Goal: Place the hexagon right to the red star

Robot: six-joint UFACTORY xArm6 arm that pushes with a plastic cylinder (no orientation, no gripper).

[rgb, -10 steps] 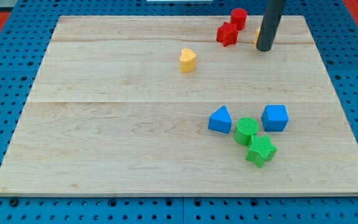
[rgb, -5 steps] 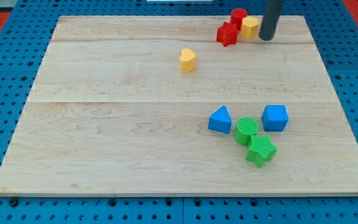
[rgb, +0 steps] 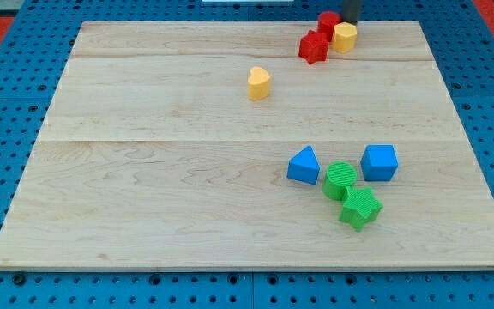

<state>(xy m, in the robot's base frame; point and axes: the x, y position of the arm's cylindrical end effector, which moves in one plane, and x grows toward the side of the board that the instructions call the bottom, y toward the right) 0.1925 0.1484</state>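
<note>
In the camera view, a light wooden board [rgb: 187,172] lies on a blue perforated table [rgb: 7,77]. The arm has no claw; it ends in a dark rod, and only a short piece of the rod shows at the view's top edge. My tip [rgb: 351,19] seems to be just above the yellow hexagon block [rgb: 344,37], toward the view's top, but I cannot tell if it touches the block, because the rod is mostly cut off there.

The yellow hexagon block stands near the top edge of the board, directly at the view's right of the red star block [rgb: 314,46], and the two look touching or almost touching. A red cylinder block [rgb: 328,22] stands behind them, toward the view's top, close to both.

A yellow heart-shaped block [rgb: 259,83] stands alone, to the view's left and lower than the red pair.

In the lower right part of the board there is a group of four blocks. A blue triangular block [rgb: 304,165] is at the left of the group, a blue cube [rgb: 379,162] is at the right, and a green cylinder block [rgb: 340,179] is between them, slightly lower. A green star-like block [rgb: 360,207] lies just under the green cylinder block, touching it.
</note>
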